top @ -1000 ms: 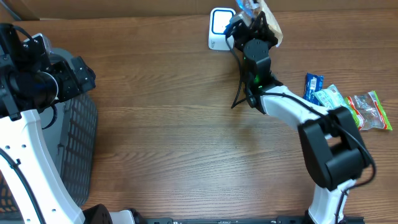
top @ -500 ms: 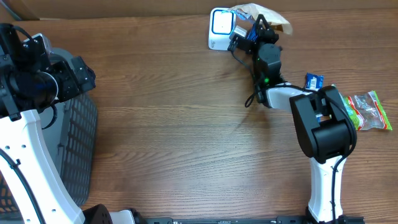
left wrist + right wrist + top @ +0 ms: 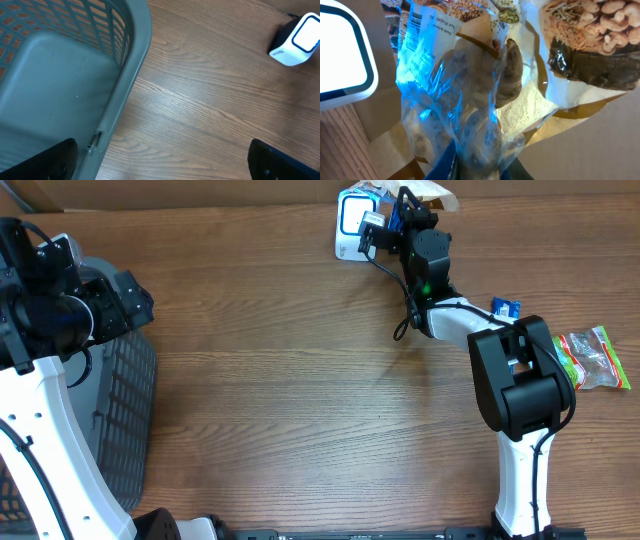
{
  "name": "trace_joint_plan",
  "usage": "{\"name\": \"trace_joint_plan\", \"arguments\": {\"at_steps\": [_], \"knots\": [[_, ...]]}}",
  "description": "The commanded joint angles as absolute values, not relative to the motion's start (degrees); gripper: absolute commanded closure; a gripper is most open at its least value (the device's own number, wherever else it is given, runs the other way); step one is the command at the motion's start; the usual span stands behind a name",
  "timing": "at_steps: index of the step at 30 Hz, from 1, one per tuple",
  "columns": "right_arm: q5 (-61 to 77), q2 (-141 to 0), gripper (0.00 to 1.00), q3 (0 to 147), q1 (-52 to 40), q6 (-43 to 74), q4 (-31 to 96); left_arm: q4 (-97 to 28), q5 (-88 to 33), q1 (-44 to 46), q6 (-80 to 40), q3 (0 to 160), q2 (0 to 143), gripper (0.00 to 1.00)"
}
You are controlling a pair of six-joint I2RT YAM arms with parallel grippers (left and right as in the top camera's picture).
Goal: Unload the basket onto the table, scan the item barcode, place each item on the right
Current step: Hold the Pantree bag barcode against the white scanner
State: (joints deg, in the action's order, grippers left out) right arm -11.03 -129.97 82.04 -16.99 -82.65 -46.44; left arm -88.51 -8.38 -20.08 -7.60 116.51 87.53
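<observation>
Brown wood-grain counter fills the overhead view; at its left edge sits a grey plastic lattice basket, directly beneath the left fingers, which hang spread wide and hold nothing; they play no part at present. Farther right, at the counter's back edge, stands a small white box scanner with a blue-lit window, just left of the right fingers; those are clenched on the lower end of a crinkled clear-and-tan plastic snack bag of nuts, which rises above them, off the counter. Half a second ago the bag hung to the right of the scanner; now it has swung in toward the window, and blue light washes over the plastic; the right wrist view shows the printed black-and-white barcode at the bag's upper left, beside the glowing pane but creased and turned partly aside. By my judgement the scan is under way, though whether the code has been read cannot be told; a slight turn toward the window may be needed. Well right of these fingers lie a blue packet and a clear packet with green and red print.
</observation>
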Motion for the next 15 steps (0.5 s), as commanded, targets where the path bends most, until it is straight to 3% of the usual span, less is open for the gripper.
{"name": "trace_joint_plan", "arguments": {"at_steps": [1,15], "knots": [[-10.2,-131.2,0.96,83.8,-17.2,-83.0,-46.1,-88.4,-8.8,-19.9,-8.6,117.4,86.9,0.00],[-9.3,-132.0,0.96,83.7,-17.4,-86.1,-42.3,-88.4,-8.8,-19.9,-8.6,117.4,86.9,0.00]]}}
